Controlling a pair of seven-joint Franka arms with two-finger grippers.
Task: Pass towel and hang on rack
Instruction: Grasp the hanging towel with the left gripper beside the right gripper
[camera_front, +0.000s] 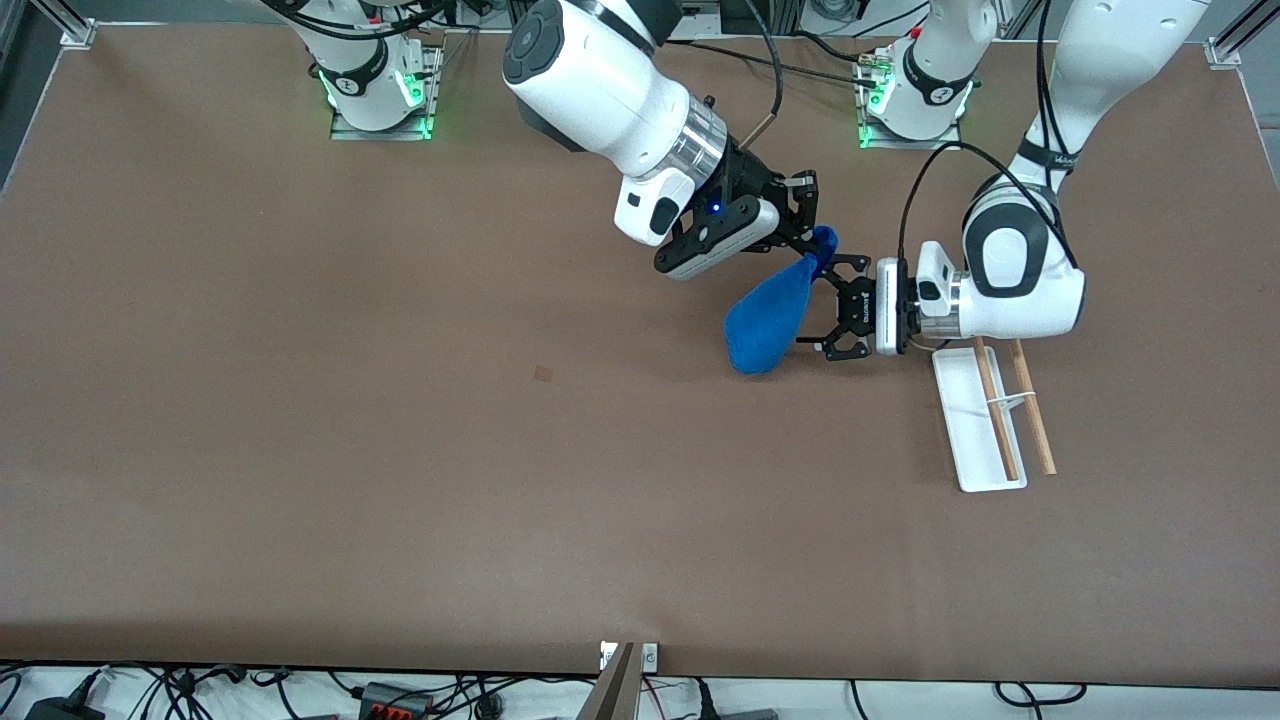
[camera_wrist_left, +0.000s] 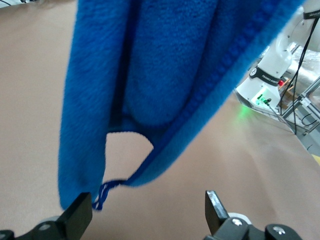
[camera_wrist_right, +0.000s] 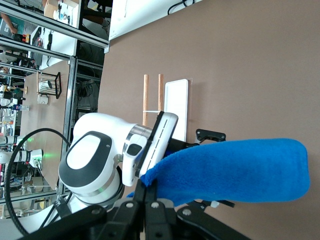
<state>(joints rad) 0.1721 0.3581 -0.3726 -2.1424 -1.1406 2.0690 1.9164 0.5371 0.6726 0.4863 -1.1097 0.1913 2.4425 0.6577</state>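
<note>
The right gripper (camera_front: 812, 243) is pinching the towel (camera_front: 768, 312) by one bunched corner, letting it hang over the table (camera_front: 300, 450). The left gripper (camera_front: 832, 308) is waiting beside it with fingers spread wide, hiding one end of the rack (camera_front: 985, 415).

The towel (camera_front: 768, 318) hung over the tabletop (camera_front: 400, 450) between both claws; the rack (camera_front: 985, 418) stood nearer the camera, toward the left arm's end.

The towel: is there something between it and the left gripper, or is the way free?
Nothing visible is between them. The towel hangs from the shut right gripper, and the open left gripper sits right beside it, fingers apart under the cloth.
</note>
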